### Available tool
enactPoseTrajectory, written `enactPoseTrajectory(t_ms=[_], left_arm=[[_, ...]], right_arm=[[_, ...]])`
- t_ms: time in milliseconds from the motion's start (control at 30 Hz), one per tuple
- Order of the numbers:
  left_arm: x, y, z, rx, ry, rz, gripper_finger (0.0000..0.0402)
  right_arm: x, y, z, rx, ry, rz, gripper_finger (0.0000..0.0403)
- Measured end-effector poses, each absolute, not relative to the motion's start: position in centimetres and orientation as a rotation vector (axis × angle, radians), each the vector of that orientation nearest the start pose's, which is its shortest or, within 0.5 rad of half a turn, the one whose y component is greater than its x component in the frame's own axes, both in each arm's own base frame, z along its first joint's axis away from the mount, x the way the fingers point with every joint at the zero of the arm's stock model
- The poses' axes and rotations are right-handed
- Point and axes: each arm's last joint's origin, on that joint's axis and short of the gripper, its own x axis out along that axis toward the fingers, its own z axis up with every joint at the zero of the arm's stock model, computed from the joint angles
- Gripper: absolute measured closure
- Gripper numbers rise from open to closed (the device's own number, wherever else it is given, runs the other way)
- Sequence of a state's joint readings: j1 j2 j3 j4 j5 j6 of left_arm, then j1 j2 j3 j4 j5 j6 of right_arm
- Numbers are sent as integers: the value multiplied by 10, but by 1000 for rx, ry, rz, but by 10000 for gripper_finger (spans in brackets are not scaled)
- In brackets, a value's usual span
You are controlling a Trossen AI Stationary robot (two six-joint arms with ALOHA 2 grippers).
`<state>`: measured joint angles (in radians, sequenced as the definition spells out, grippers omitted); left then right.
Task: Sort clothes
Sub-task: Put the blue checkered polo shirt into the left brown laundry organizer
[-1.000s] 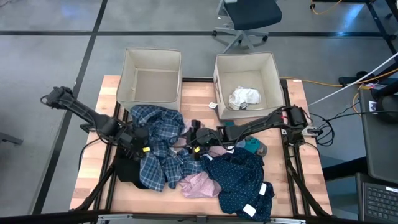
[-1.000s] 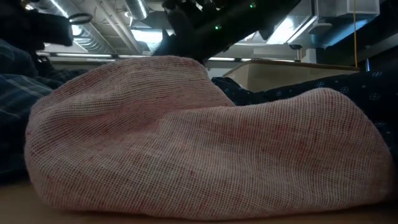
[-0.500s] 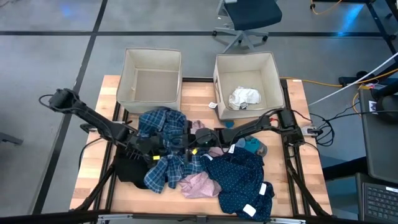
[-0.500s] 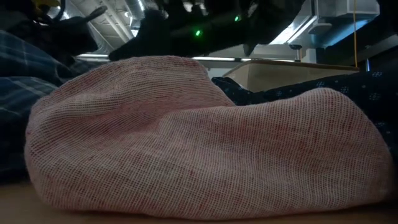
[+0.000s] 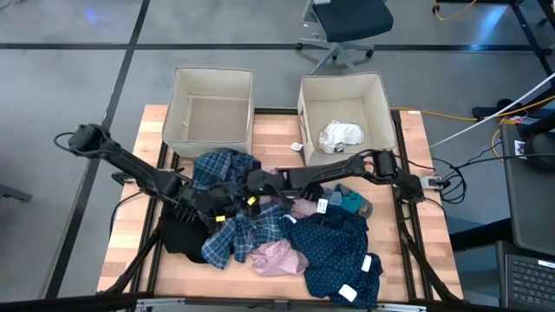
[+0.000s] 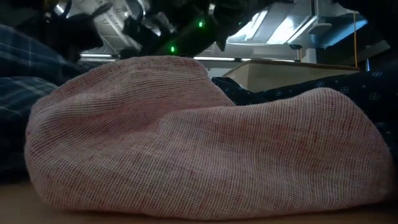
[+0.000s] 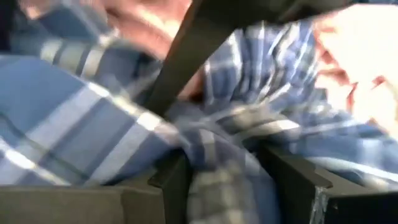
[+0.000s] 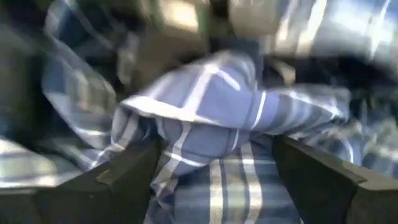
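A slatted wooden bench (image 5: pixel 130 225) stands on grey floor (image 5: pixel 69 78), with two beige bins (image 5: pixel 214 106) at its far edge. The plaid shirt (image 5: pixel 227 204) lies mid-bench. The left hand (image 5: pixel 224 206) is partly open on it; the right hand (image 5: pixel 253 184) is spread around a fold.

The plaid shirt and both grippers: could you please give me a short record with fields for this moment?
plaid shirt: bunched mid-table, in front of the empty left bin
left gripper: partly open on the plaid shirt, a fold between its fingers
right gripper: open, fingers either side of a shirt fold
right bin: holds a white garment
other clothes: pink piece, navy dotted piece, teal socks
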<state>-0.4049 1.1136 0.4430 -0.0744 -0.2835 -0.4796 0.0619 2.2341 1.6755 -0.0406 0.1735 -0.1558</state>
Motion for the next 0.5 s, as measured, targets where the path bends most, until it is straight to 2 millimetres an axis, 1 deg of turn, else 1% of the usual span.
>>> enactPoseTrajectory(t_ms=[133, 200, 233, 300, 400, 500], left_arm=[[183, -76, 200, -230, 797, 67, 229], [174, -76, 218, -253, 862, 101, 229], [170, -74, 225, -267, 893, 134, 229], [158, -70, 235, -270, 944, 252, 229], [141, -61, 235, -263, 958, 449, 229], [133, -55, 215, -282, 985, 570, 229]], right_arm=[[500, 17, 164, -218, 672, -67, 95], [501, 16, 156, -219, 697, -64, 104], [500, 16, 153, -221, 713, -63, 108], [499, 17, 152, -223, 728, -56, 116], [499, 18, 152, -225, 728, -45, 122], [501, 18, 154, -224, 699, -41, 124]])
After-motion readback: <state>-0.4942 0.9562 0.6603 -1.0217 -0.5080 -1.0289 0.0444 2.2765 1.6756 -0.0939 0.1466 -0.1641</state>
